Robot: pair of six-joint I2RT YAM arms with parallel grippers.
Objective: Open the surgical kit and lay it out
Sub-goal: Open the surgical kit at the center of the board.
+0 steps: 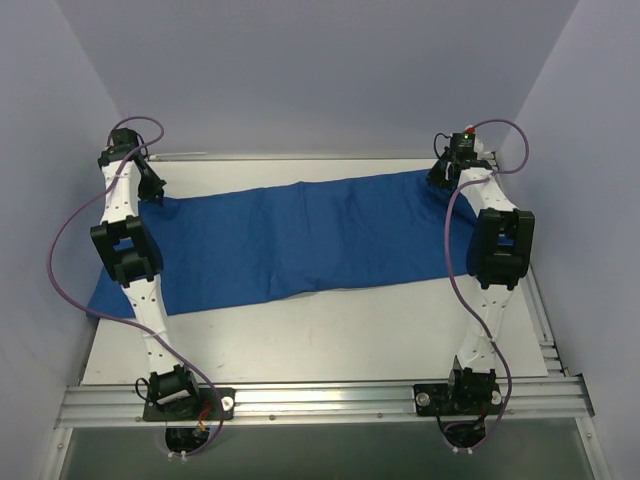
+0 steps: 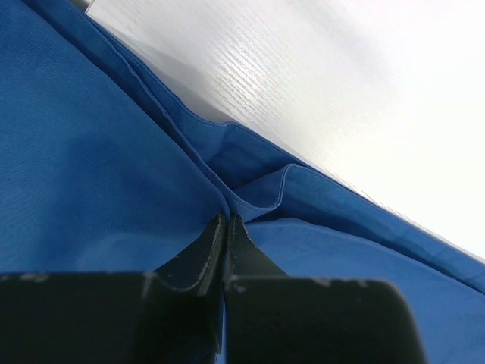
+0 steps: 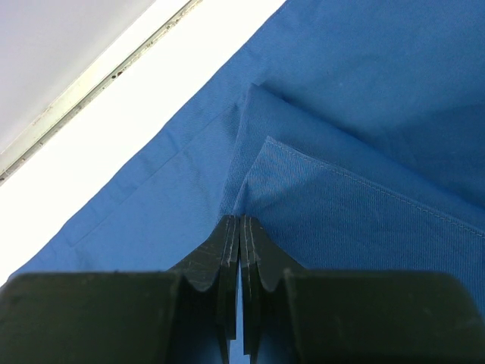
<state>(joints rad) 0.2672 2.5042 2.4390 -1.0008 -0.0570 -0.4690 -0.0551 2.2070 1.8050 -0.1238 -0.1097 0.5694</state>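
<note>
While both arms reach toward the far side of the tabletop (image 1: pixel 330 335), I see the blue cloth wrap (image 1: pixel 310 235) lying across it as a long band. It runs from the left edge of the white surface, nearer me, up to the far right corner, with soft creases along its length. My left hand (image 1: pixel 150 185) sits at the cloth's far left end. On the left wrist view its hand (image 2: pixel 226 220) is clenched, black fingers (image 2: pixel 198 254) pressed together, and a fold of the wrap (image 2: pixel 91 167) runs straight into the tips, so it is pinching the fabric there. Layered hems bunch up just beyond the tips, and bare tabletop (image 2: pixel 318 83) shows past the cloth's edge. My right hand (image 1: pixel 440 178) is at the opposite end, on the cloth's far right corner. Its wrist view shows that hand (image 3: pixel 239 221) likewise clamped tight on the wrap (image 3: pixel 364 91), with a stitched hem and a doubled-over layer gathering into the closed tips. Beside the cloth there I can see white tabletop (image 3: pixel 151 98) and a metal edge strip (image 3: pixel 98 76) against the pale wall. Purple cables (image 1: pixel 60 240) loop from each arm, and both bases are bolted to the metal rail (image 1: pixel 320 400) at the near edge.
</note>
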